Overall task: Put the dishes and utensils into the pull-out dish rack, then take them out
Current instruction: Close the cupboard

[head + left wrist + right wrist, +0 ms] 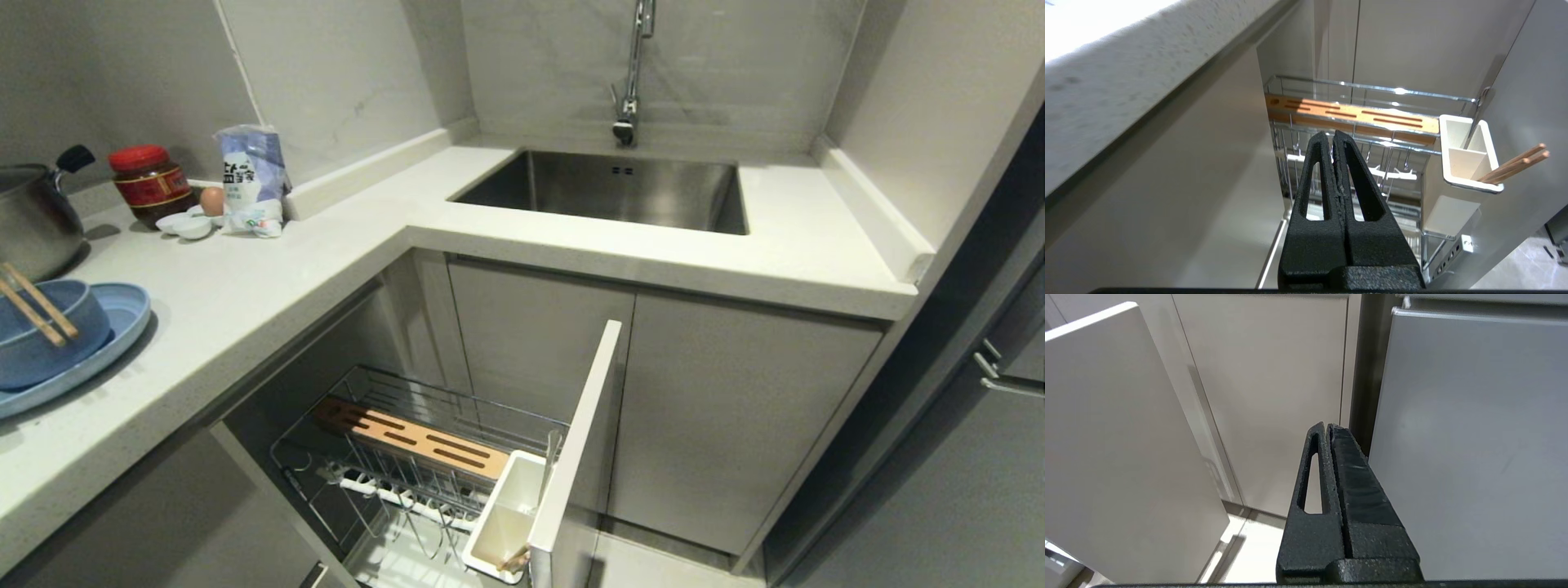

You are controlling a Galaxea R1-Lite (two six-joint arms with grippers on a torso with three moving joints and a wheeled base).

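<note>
Head view: bowl [37,335] on plate [122,322], chopsticks [37,304] across it, at tabletop's left edge; pull-out dish rack [424,457] open below. Left tool [1332,141] nearer, fingers together, empty; right tool [1327,430] likewise.

Pulled-out rack [424,457]; chopsticks [37,304] across bowl [41,335] on plate [122,327].

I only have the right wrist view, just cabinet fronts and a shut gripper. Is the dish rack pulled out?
Observer: Yes, the pull-out dish rack stands open below the counter.
Operator: Anything loaded in it?
Observer: Wooden chopsticks lean in its white caddy.
Operator: Where are the dishes?
Observer: The blue bowl sits on the plate at the counter's left end, with a second chopstick pair lying across it.
</note>
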